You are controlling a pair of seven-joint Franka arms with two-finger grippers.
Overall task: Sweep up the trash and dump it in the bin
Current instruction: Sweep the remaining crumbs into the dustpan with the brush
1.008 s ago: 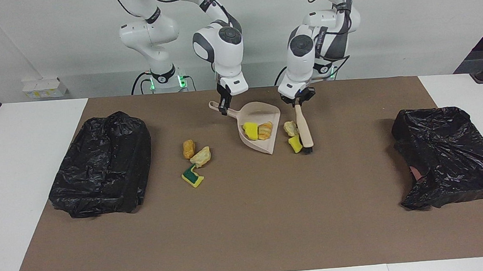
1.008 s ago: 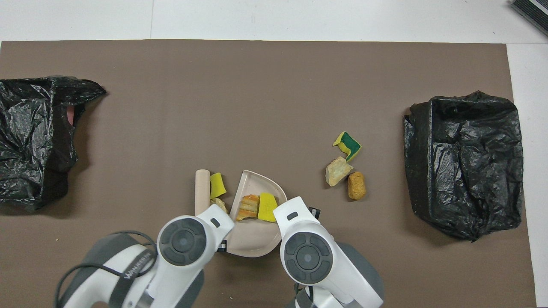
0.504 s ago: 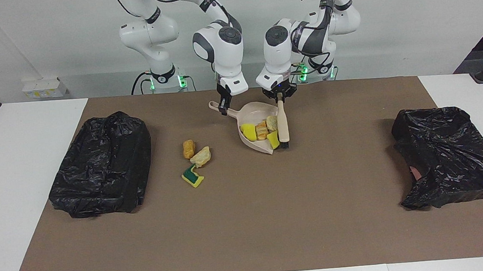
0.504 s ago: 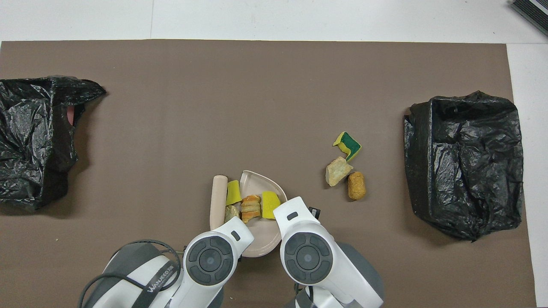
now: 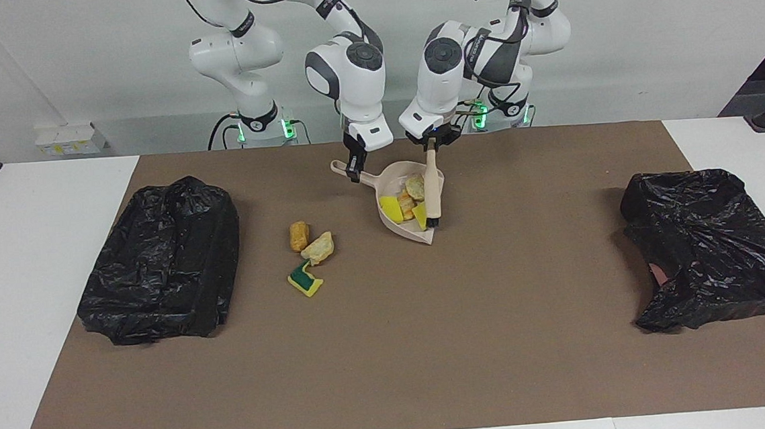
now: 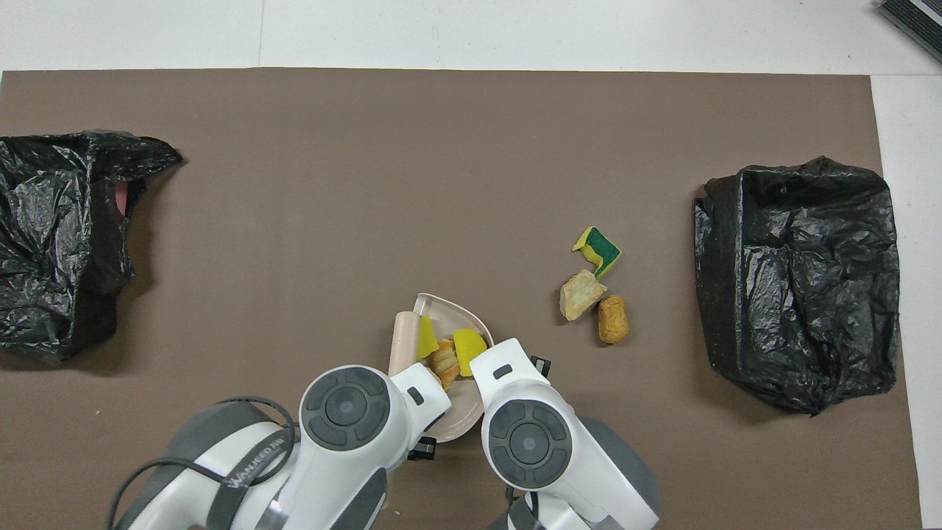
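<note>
White table (image 5: 33,219), brown mat (image 5: 392,348), two black bags (image 5: 163,257), dustpan (image 5: 402,230), three loose scraps (image 5: 311,250)

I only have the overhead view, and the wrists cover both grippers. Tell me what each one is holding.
Observer: In the facing view the right gripper is shut on the handle of the dustpan.
Operator: Now the left one.
Observer: The left gripper is shut on the top of the brush, which hangs down with its bristles inside the dustpan's mouth.
Operator: Count what lies in the pan. I make out three pieces.
Observer: Four. A pale chunk lies near the pan's back wall, under the left wrist in your view.
</note>
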